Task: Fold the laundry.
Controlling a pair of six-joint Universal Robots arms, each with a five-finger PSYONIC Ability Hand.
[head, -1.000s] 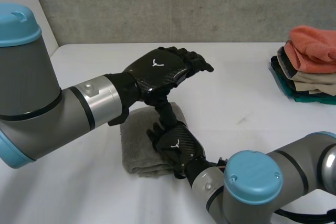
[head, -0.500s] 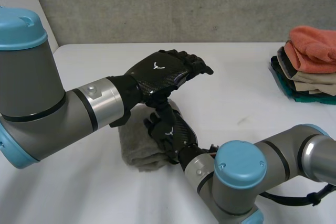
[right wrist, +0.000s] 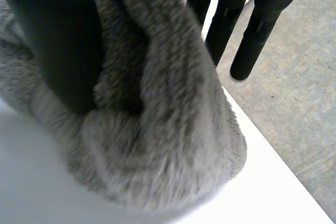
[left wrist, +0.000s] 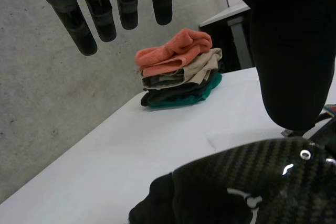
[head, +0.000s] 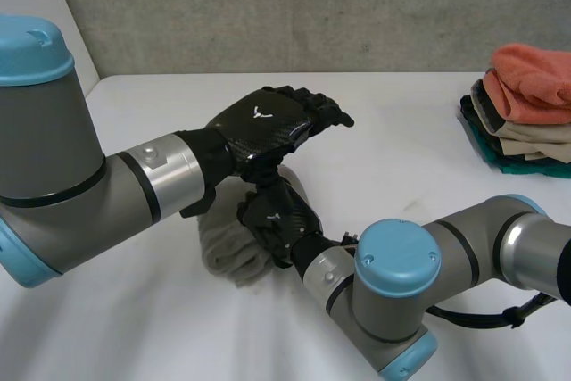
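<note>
A grey towel lies bunched on the white table between the arms. My right hand is on its right part, thumb and fingers closing on a raised fold. In the right wrist view the thumb presses into the grey towel, and a thick fold stands between it and the fingers. My left hand hovers just above, open, with straight fingers and nothing in it. Under its palm shows the back of my right hand.
A stack of folded laundry, orange on top over beige, dark and teal pieces, stands at the table's far right edge. The stack of folded laundry lies beyond the left hand's fingertips. A grey wall runs behind the table.
My right hand has slid left over the towel and curled its fingers, bunching the flat folded towel into a lump. The left hand has barely moved.
</note>
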